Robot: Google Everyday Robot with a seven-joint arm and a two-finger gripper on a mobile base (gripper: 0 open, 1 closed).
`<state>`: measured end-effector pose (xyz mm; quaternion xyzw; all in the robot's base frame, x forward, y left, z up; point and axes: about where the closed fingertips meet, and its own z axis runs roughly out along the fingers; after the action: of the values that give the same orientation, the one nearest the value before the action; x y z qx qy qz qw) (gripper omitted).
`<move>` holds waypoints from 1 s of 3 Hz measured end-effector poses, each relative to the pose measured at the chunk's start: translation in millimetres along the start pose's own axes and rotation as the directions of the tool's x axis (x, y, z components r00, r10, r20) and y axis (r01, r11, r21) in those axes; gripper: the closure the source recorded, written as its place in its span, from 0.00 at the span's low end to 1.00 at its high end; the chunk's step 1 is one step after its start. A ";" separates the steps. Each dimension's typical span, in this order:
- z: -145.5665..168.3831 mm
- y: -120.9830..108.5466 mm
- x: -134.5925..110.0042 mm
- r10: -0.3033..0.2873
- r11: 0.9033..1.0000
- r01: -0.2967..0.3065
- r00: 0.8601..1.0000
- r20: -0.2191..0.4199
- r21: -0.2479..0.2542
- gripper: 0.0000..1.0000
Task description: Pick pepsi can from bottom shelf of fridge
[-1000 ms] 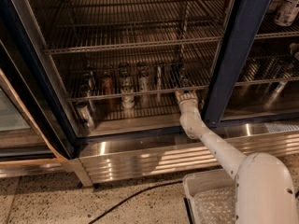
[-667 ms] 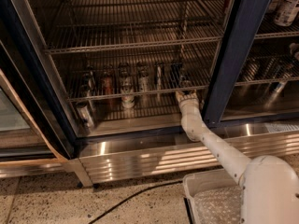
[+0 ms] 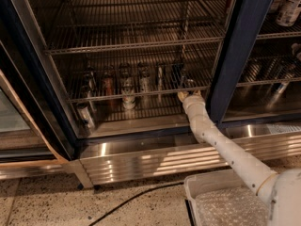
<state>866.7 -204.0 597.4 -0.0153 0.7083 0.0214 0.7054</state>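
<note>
The fridge (image 3: pixel 237 55) stands open, with its dark navy frame post just right of my arm. The bottom shelf (image 3: pixel 150 92) is a chrome wire rack holding a row of cans. A dark can with a silver top, which I take for the pepsi can (image 3: pixel 179 74), stands at the right end of the row. My gripper (image 3: pixel 188 95) is at the shelf's front edge, just in front of and slightly right of that can. Its tan fingertips (image 3: pixel 181 96) are closed. A red-orange can (image 3: pixel 108 83) and silver-white cans (image 3: pixel 128 97) stand further left.
Wire racks (image 3: pixel 136 41) sit above the bottom shelf. A can (image 3: pixel 86 115) rests low at the left on the fridge floor. The ribbed steel base panel (image 3: pixel 155 161) runs below. A black cable (image 3: pixel 127 201) lies on the floor. A white tray (image 3: pixel 221 204) is at the lower right.
The gripper stays at the shelf's front edge, but has risen a little. The arm's white base has shifted a little to the right and down.
</note>
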 end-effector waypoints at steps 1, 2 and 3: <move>-16.5 13.2 -10.4 0.016 0.998 -0.016 1.000 0.001 -0.066 1.00; -29.7 25.0 -2.2 0.013 0.994 -0.015 1.000 -0.017 -0.112 1.00; -41.8 30.3 15.0 0.003 0.990 -0.010 0.999 -0.047 -0.139 1.00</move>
<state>823.3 -175.8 582.9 -0.0624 0.7215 0.0727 0.6858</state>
